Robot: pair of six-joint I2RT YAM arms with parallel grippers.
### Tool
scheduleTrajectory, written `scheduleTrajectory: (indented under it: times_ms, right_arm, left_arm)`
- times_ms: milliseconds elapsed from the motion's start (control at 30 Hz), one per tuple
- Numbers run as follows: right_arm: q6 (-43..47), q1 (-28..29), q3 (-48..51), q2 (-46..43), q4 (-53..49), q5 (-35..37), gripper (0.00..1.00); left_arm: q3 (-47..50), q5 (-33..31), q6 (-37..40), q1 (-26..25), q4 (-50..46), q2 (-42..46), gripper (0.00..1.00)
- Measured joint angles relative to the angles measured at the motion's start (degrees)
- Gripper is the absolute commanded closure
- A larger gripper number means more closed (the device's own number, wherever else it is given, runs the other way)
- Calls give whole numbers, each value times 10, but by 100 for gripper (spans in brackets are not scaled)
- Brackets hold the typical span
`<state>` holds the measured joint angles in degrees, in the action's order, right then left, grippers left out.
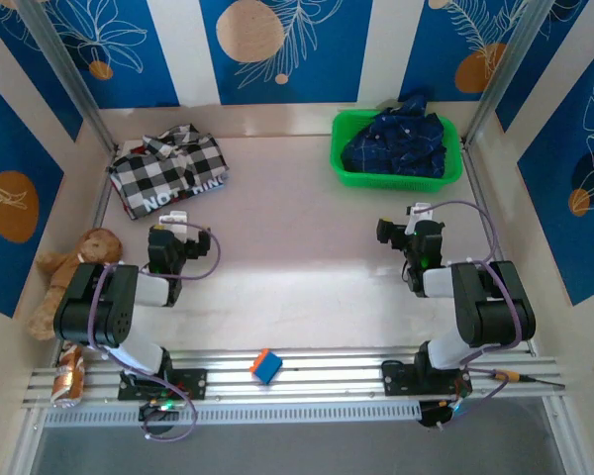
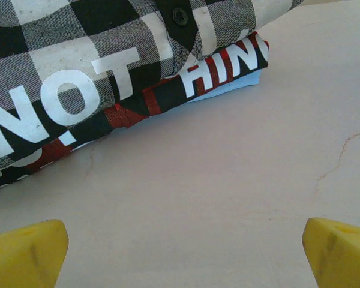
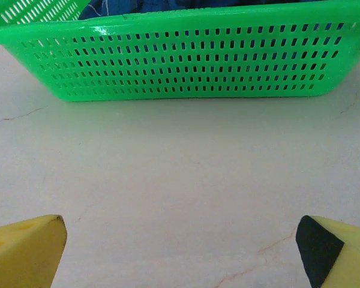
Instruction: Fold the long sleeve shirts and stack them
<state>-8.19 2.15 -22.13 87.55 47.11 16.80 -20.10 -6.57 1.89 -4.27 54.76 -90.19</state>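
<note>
The black-and-white checked shirt is sitting folded at the far left of the table, white lettering facing up. A red-and-black layer and a bit of light blue peek out under its near edge. The dark blue plaid shirt is bunched in a heap inside the green basket at the far right, not folded at all. The two are well apart.

The left gripper hovers just on the near side of the checked shirt. Its yellow fingers are spread wide with nothing between them but bare tabletop. The right gripper is the same deal: wide open, empty, pointing at the near wall of the basket with a stretch of table in between. From that wrist camera a sliver of blue cloth shows over the rim.

A teddy bear slumps at the left edge beside the left arm. A small blue-and-orange block sits on the rail between the arm bases. There's also what looks like a can at the near left, but it's hard to tell.
</note>
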Motion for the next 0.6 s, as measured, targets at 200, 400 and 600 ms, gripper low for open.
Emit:
scheduleTrajectory:
  times_ms: [200, 400, 600]
  right_arm:
    - [0, 0, 0, 0, 0, 1, 1]
    - [0, 0, 0, 0, 0, 4, 1]
    - [0, 0, 0, 0, 0, 7, 1]
  left_arm:
    - [0, 0, 0, 0, 0, 0, 0]
    - [0, 0, 0, 0, 0, 0, 0]
    - [0, 0, 0, 0, 0, 0, 0]
